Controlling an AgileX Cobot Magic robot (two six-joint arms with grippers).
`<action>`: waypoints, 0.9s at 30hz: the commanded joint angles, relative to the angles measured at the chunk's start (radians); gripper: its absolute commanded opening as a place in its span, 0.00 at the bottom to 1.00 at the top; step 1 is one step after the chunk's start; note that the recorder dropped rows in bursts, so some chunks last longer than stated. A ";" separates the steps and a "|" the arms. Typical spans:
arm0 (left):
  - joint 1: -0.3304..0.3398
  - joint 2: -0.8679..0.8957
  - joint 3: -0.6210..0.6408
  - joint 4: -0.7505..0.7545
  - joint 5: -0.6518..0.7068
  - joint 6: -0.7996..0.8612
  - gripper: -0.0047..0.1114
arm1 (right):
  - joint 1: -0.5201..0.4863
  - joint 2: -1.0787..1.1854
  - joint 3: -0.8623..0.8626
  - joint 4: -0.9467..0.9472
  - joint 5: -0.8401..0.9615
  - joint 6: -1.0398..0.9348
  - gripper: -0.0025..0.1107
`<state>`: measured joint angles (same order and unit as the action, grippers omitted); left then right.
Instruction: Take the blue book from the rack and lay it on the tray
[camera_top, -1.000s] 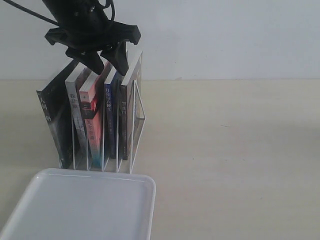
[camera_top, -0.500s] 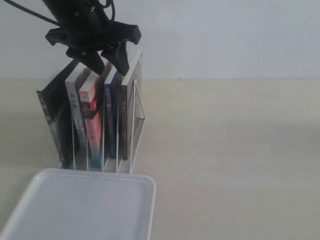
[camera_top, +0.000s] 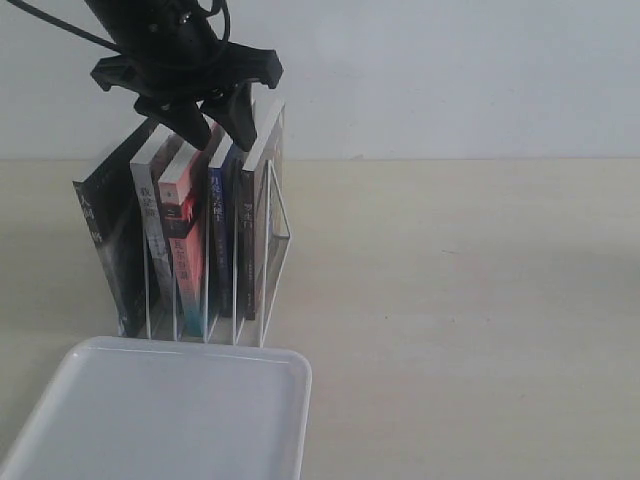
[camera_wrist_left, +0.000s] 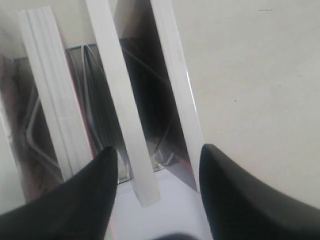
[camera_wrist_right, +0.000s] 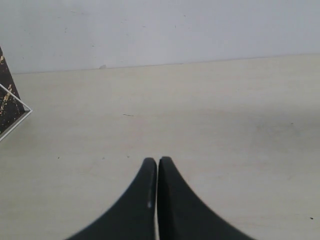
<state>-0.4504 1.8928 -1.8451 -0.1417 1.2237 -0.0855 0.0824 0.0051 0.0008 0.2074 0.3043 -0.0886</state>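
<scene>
Directly beneath the wide-open left end effector (camera_top: 215, 126) stands the blue book (camera_top: 218, 195), ungripped

The blue book (camera_top: 218, 210) has a dark blue spine with pale lettering; the book (camera_top: 186, 245) beside it has a red and white spine. The leftmost book (camera_top: 105, 240) is black. The wire rack (camera_top: 283, 232) and the tray (camera_top: 180, 410) are white, the surface (camera_top: 460, 300) is pale cream, and the left claw (camera_top: 220, 130) is black.

Looks like a robotics lab bench. Plain cream table (camera_top: 450, 300) set against a plain white wall (camera_top: 450, 70). Black robot arm (camera_top: 150, 30) with a trailing cable (camera_top: 50, 25) hangs over staged props: a white wire rack (camera_top: 236, 310) holding a few books (camera_top: 190, 240), with a white tray (camera_top: 170, 420) just in front. Flat, even indoor light. Surfaces clean and uniform, like a test set-up.
</scene>
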 joint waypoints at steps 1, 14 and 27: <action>-0.001 0.013 -0.003 -0.005 -0.003 0.000 0.45 | -0.003 -0.005 -0.001 -0.005 -0.002 -0.001 0.02; -0.001 0.034 -0.004 0.003 -0.003 0.027 0.45 | -0.003 -0.005 -0.001 -0.003 -0.016 -0.001 0.02; -0.001 0.014 -0.004 0.003 -0.003 0.027 0.26 | -0.003 -0.005 -0.001 -0.003 -0.016 -0.001 0.02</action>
<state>-0.4504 1.9186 -1.8474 -0.1420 1.2216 -0.0626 0.0824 0.0051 0.0008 0.2074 0.3023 -0.0886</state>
